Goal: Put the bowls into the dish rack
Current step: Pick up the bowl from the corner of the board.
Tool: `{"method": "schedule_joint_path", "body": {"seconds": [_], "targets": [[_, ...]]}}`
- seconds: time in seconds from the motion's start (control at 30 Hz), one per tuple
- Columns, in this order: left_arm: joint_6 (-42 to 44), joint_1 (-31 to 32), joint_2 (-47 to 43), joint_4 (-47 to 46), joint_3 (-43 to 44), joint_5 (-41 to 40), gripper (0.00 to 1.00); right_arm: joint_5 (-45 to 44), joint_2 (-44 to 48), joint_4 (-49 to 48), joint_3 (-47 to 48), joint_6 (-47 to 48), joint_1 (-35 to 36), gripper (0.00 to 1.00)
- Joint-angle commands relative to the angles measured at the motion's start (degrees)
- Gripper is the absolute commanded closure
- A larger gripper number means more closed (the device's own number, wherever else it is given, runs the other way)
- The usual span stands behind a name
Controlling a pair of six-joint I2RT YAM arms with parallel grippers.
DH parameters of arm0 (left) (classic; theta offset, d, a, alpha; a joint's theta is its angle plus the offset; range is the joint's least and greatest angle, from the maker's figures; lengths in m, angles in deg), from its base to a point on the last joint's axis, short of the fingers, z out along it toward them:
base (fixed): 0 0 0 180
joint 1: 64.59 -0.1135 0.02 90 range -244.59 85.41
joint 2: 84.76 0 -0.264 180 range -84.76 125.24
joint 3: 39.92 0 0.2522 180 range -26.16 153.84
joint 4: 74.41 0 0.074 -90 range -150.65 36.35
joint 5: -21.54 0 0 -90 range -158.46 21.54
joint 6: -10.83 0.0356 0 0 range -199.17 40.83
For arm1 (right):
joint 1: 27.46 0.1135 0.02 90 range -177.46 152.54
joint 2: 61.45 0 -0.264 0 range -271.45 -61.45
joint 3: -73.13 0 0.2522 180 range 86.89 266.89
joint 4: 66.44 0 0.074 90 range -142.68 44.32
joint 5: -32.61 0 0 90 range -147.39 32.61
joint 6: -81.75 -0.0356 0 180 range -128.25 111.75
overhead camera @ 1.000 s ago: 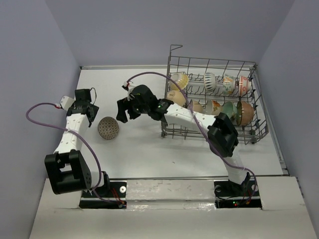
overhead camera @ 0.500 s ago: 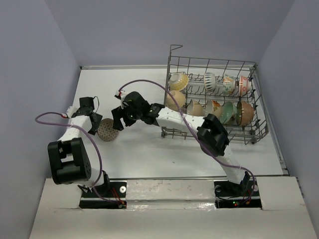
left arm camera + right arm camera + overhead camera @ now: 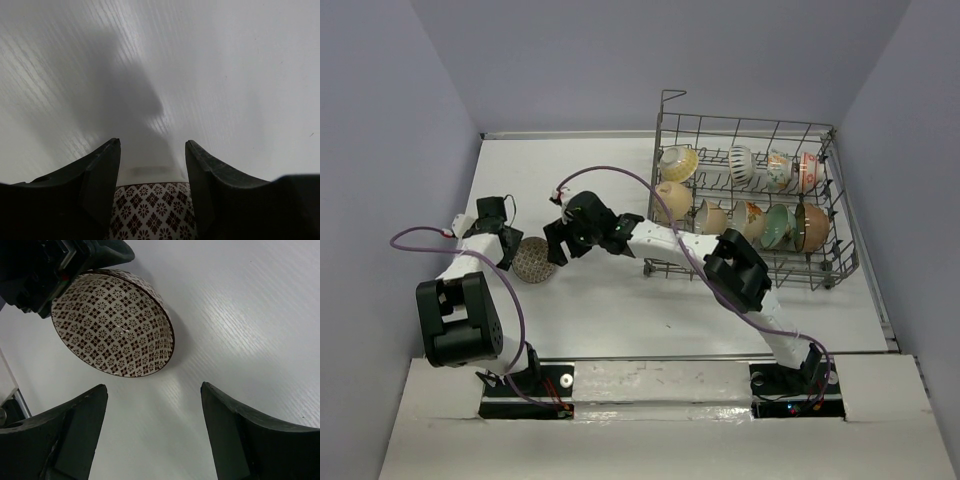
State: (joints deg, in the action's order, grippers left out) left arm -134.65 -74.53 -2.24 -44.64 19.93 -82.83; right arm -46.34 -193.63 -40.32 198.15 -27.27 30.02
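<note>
**Tools.** The right tool (image 3: 154, 390) has its fingers spread wide with nothing between them. The left tool (image 3: 152, 145) also has its fingers spread, and the edge of the patterned bowl lies between them. Whether they press on it cannot be told.

**Task item.** One brown-and-white patterned bowl (image 3: 112, 322) rests on the white table (image 3: 250, 315), close ahead of the right tool.

**Obstructions.** The left tool sits on the bowl's far side from the right tool, and its body covers that rim. The dish rack (image 3: 800, 270) stands behind the right tool, alongside its arm.

**Count.**
- One bowl is on the table.
- Nine bowls (image 3: 778, 225) can be made out in the rack, all on edge: four in the far row and five in the near row.
- There are two tools.
- There is one purple cable (image 3: 610, 168) per arm, two in all.
</note>
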Motion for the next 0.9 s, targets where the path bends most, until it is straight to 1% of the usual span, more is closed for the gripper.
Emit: {"method": "schedule_joint_path", "body": {"seconds": [0.0, 0.13, 0.37, 0.67, 0.87], "targets": [[-0.2, 0.4, 2.6, -0.9, -2.6, 3.0, 0.38, -3.1, -0.2, -7.7, -2.1, 0.5, 0.6, 0.20], [0.5, 0.3, 3.3, -2.2, -2.8, 4.2, 0.39, -4.1, 0.2, -11.7, -5.1, -0.2, 0.6, 0.20], [1.6, 0.7, 6.9, -2.7, -1.1, 6.9, 0.41, -4.6, 0.3, -11.7, -5.6, -0.2, 0.6, 0.20], [1.8, 1.0, 8.5, -2.0, 0.4, 5.1, 0.40, -4.4, 0.2, -11.7, -5.7, -0.8, 0.6, 0.20], [2.0, 1.0, 9.2, -2.6, 0.2, 5.9, 0.40, -6.1, 0.8, -11.7, -5.6, -0.3, 0.6, 0.20]]}}
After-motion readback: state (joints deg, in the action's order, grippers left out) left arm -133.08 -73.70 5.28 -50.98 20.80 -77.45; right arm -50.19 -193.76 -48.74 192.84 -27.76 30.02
